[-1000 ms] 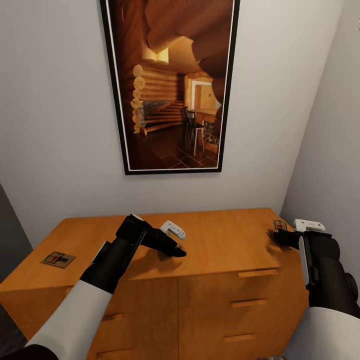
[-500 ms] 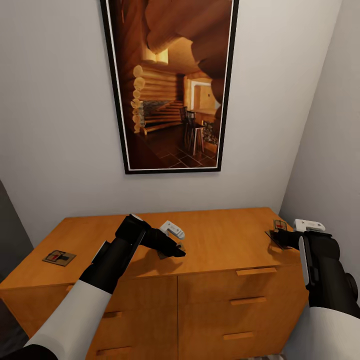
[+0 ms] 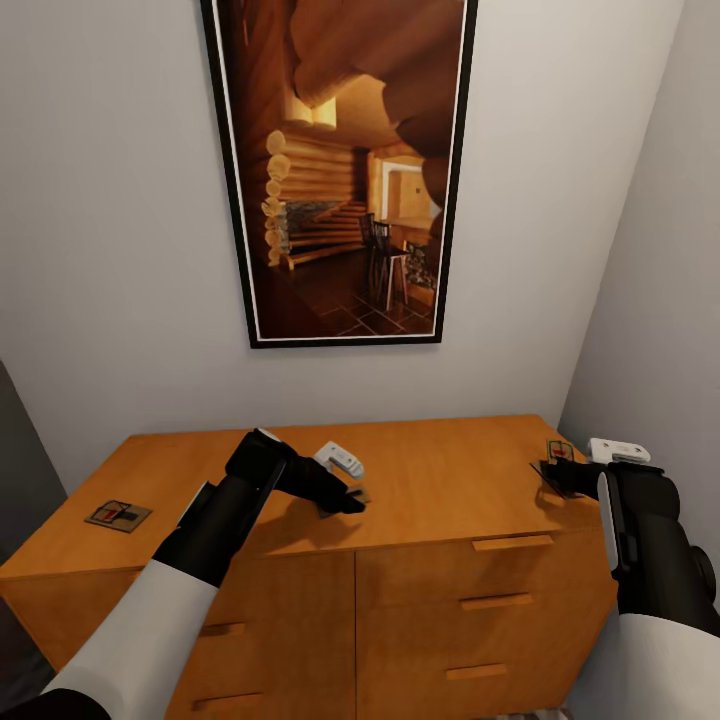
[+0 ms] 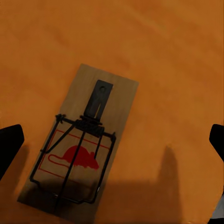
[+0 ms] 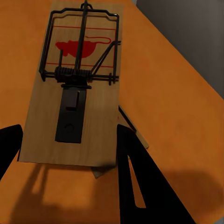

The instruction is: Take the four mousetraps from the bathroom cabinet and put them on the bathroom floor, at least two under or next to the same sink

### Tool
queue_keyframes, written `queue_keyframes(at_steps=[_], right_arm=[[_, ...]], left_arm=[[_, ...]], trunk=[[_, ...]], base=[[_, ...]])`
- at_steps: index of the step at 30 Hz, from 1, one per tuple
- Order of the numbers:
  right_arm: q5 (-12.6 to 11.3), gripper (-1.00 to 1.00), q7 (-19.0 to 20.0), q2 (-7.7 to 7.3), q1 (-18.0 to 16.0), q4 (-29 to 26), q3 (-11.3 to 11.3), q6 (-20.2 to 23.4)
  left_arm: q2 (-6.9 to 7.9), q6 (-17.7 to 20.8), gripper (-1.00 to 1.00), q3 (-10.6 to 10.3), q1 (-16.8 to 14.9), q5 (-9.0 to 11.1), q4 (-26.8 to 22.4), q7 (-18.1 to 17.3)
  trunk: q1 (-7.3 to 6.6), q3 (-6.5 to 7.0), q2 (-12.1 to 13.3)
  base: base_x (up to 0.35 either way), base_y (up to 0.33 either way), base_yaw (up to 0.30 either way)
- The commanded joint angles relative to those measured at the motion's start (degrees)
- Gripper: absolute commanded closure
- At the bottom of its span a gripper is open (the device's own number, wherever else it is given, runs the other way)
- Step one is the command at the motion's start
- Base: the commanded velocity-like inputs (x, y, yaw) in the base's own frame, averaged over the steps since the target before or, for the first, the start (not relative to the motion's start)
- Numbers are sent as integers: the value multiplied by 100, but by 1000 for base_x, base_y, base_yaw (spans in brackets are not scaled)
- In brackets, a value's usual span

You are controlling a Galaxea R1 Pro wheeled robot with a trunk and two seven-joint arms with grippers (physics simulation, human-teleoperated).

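Grey walls close round the cabinet (image 3: 420, 480). Left gripper (image 3: 350, 503) hangs released over a mid-top mousetrap (image 4: 81, 142); right gripper (image 5: 70, 154), jaws closed, holds the right-edge mousetrap (image 5: 77, 88). Flat boards may slip sideways.

Finishes: mostly matt, wood in places.
Cabinet (image 3: 440, 490) top was smooth orange-brown wood, satin, with thin wood-look handles. Mousetrap (image 4: 79, 144) was pale matt wood with dark wire and a red printed mark. Wall (image 3: 110, 250) looked matt painted; picture frame (image 3: 340, 170) black, smooth.
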Motion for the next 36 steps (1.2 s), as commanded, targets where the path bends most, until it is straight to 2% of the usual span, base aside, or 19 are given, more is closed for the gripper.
queue_keyframes(at_steps=[1,6,11,36], right_arm=[[46,100,51,0,-5,-5,-4,24],[49,100,52,0,-5,-5,-4,24],[49,100,51,0,-5,-5,-4,24],[49,100,50,0,-5,-5,-4,24]], left_arm=[[17,31,-100,3,-5,-59,-3,-59],[145,33,-100,4,-5,-58,0,-59],[212,34,-100,4,-5,-55,-11,-59],[226,31,-100,9,-5,-50,24,-59]], trunk=[[0,-7,-4],[0,-7,-4],[0,-7,-4],[0,-7,-4]], base=[[0,0,0],[0,0,0],[0,0,0],[0,0,0]])
